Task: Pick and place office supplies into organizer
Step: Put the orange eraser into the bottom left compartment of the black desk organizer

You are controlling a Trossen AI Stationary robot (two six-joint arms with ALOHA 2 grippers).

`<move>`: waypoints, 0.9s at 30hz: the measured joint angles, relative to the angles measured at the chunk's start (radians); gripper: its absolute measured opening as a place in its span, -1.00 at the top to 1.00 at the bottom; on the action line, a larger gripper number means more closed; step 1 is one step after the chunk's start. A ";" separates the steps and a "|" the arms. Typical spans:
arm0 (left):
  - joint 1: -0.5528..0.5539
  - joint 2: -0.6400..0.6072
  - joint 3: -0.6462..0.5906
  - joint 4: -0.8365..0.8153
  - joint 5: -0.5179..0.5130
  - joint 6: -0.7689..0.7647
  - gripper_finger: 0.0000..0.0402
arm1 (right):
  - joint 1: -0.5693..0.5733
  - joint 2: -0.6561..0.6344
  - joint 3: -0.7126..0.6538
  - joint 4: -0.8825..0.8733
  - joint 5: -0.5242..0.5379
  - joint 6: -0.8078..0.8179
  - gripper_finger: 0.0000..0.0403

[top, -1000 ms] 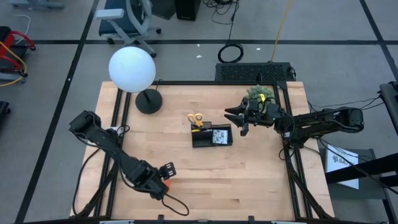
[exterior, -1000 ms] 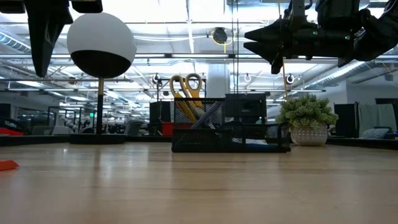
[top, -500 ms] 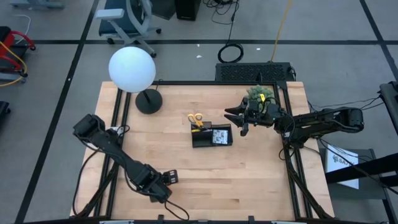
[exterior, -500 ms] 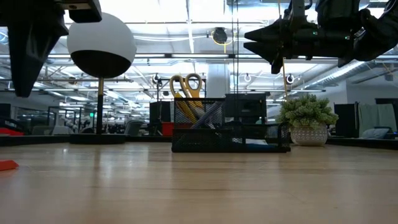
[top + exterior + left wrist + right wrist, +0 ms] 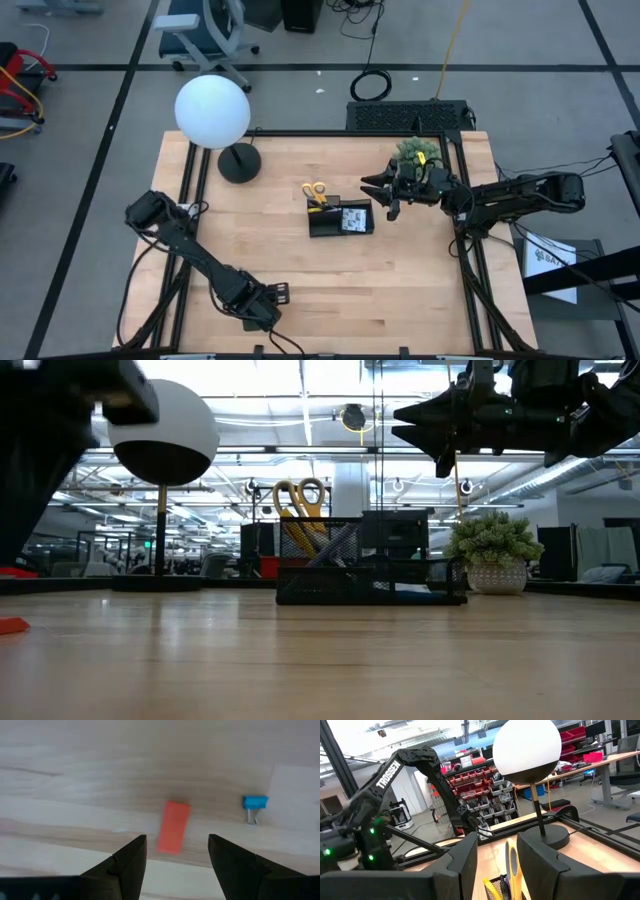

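Note:
The small red eraser-like piece (image 5: 173, 827) lies flat on the wooden table near its near edge and also shows in the low view (image 5: 12, 625). My left gripper (image 5: 176, 841) hangs open above it with one finger on either side, touching nothing; in the high view this gripper (image 5: 272, 297) hides the piece. The black organizer (image 5: 340, 218) (image 5: 370, 572) stands mid-table with the yellow-handled scissors (image 5: 316, 190) (image 5: 298, 502) upright in its taller compartment. My right gripper (image 5: 385, 192) (image 5: 492, 865) hovers open, just right of the organizer and above it.
A small blue binder clip (image 5: 254, 802) lies on the table close to the red piece. The white globe lamp (image 5: 212, 110) stands on a round black base (image 5: 238, 162) at the far left. A green spiky plant (image 5: 415, 152) (image 5: 492, 540) sits behind my right gripper.
My left gripper has moved toward the table's near edge and down, ending over the red piece, which the high view no longer shows. The right arm has kept still.

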 joint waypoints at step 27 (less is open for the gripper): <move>0.027 0.015 -0.124 0.216 0.068 0.089 -0.09 | 0.000 0.000 0.000 -0.002 0.001 -0.008 0.36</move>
